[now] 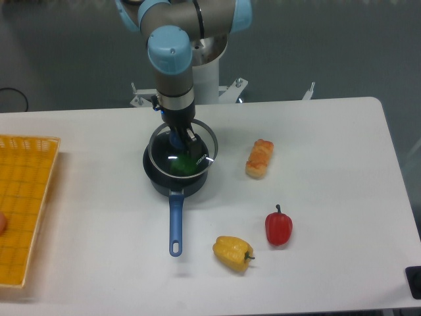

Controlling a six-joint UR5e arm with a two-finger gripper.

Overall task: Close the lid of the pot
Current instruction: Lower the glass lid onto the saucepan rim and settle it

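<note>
The two-finger gripper (181, 140) is closed on the blue centre knob of the round clear glass lid with a thin metal rim (200, 135); the knob itself is mostly hidden between the dark fingers. The lid is held over the small round dark navy saucepan (155, 179), offset slightly toward the right and the back, so that its rim overhangs the pot's far right edge. Whether the lid touches the pot's rim cannot be told. Something green (179, 165) is seen through the glass, lying inside the pot. The pot's long straight blue handle with a loop hole (175, 224) is pointed toward the front edge of the white table (329, 276).

To the right of the pot, apart from it, an orange-brown piece of toy bread (260, 158) is laid. Nearer the front, a red bell pepper (278, 226) and a yellow bell pepper (233, 253) are set near each other. At the far left, a yellow plastic mesh basket (23, 204) is placed on the table.
</note>
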